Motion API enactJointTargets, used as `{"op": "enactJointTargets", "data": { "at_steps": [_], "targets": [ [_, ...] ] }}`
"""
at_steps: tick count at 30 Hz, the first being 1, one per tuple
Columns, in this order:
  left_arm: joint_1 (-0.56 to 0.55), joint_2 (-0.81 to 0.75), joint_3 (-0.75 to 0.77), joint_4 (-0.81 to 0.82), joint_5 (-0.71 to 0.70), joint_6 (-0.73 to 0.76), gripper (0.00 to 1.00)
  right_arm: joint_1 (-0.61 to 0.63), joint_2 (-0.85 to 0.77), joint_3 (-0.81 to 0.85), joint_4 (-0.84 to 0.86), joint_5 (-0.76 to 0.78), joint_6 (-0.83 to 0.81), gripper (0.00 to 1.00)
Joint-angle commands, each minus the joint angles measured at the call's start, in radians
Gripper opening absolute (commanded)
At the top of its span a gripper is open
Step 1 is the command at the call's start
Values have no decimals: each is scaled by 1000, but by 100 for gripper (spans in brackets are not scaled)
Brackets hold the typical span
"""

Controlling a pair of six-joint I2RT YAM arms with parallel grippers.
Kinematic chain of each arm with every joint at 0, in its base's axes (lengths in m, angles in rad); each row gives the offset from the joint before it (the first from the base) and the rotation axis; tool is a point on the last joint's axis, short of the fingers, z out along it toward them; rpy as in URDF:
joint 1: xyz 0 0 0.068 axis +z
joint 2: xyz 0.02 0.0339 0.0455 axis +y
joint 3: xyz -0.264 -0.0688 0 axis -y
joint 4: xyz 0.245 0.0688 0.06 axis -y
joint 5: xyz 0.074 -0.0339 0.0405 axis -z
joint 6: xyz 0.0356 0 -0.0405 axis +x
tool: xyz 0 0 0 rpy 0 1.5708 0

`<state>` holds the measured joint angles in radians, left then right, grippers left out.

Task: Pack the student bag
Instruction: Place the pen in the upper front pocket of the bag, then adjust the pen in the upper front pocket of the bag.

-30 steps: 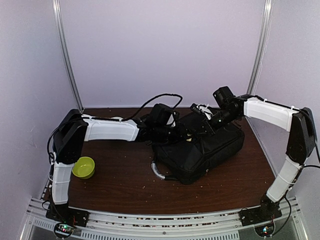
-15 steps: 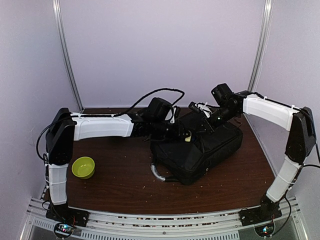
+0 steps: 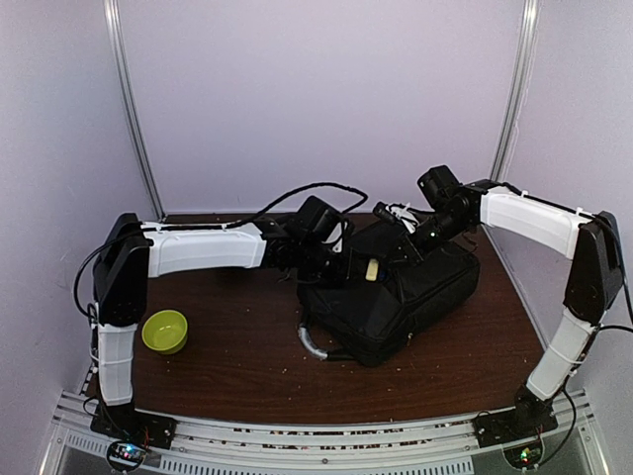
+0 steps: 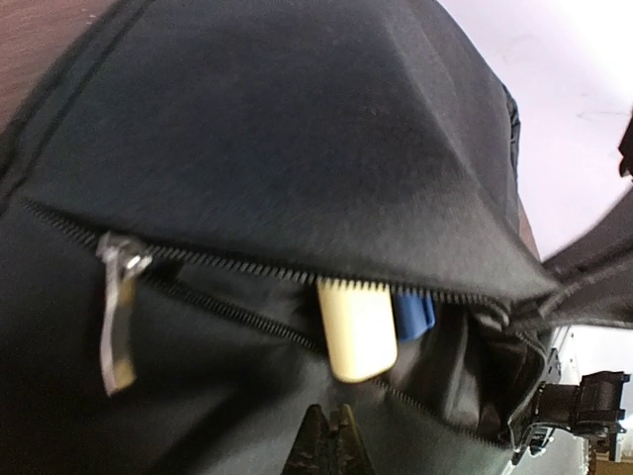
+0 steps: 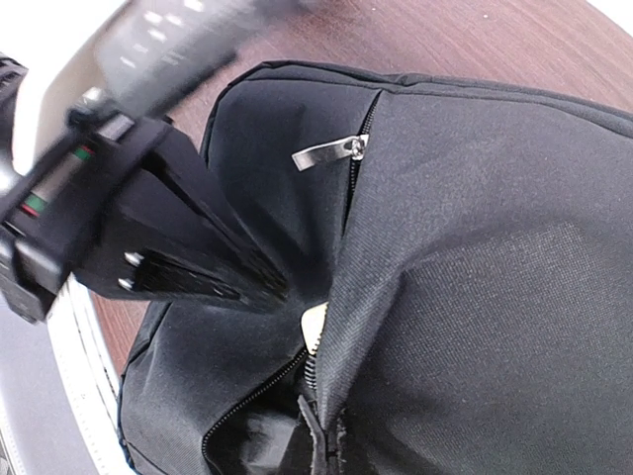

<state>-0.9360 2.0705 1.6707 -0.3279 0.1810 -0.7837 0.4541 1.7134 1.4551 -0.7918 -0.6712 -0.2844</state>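
Observation:
The black student bag (image 3: 396, 287) lies right of the table's middle, its zipped pocket gaping. A cream flat object (image 4: 356, 327) pokes out of the opening beside a blue thing (image 4: 415, 312). It shows in the top view as the cream object (image 3: 372, 269). My left gripper (image 4: 331, 440) is shut and empty, just short of the cream object; in the top view the left gripper (image 3: 348, 265) sits at the bag's left end. My right gripper (image 5: 326, 445) is shut on the bag's upper flap edge and holds it lifted; from above, the right gripper (image 3: 407, 244) is at the bag's far side.
A green bowl (image 3: 165, 331) stands at the left front. The bag's grey handle (image 3: 312, 341) curls toward the table's middle. A metal zipper pull (image 4: 119, 307) hangs at the pocket's left end. Side walls and upright rails close in the table.
My left gripper has drawn back leftward from the pocket opening and its jaws have shut. The cream object stays poking out of the bag. The right gripper still holds the flap.

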Motion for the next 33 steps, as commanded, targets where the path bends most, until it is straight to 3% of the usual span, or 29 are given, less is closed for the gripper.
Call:
{"op": "enactJointTargets", "data": {
  "at_steps": [1, 8, 12, 20, 28, 31, 33],
  "targets": [
    [3, 78, 59, 70, 53, 7, 0, 13, -18, 33, 57, -65, 3, 0],
    [-12, 234, 265, 233, 198, -41, 0, 12, -22, 20, 48, -54, -3, 0],
    [-18, 253, 287, 246, 198, -39, 0, 12, -21, -1, 19, -38, -30, 0],
    [-15, 83, 54, 239, 180, 38, 0, 25, 3, -59, 41, -37, -27, 0],
    [1, -171, -129, 87, 157, 203, 15, 68, 82, -34, 31, -15, -41, 0],
    [30, -252, -214, 36, 90, 228, 20, 85, 78, -51, 31, -1, -53, 2],
    [60, -293, -266, -1, 9, 249, 30, 94, 78, -57, 25, 18, -62, 8]
  ]
}}
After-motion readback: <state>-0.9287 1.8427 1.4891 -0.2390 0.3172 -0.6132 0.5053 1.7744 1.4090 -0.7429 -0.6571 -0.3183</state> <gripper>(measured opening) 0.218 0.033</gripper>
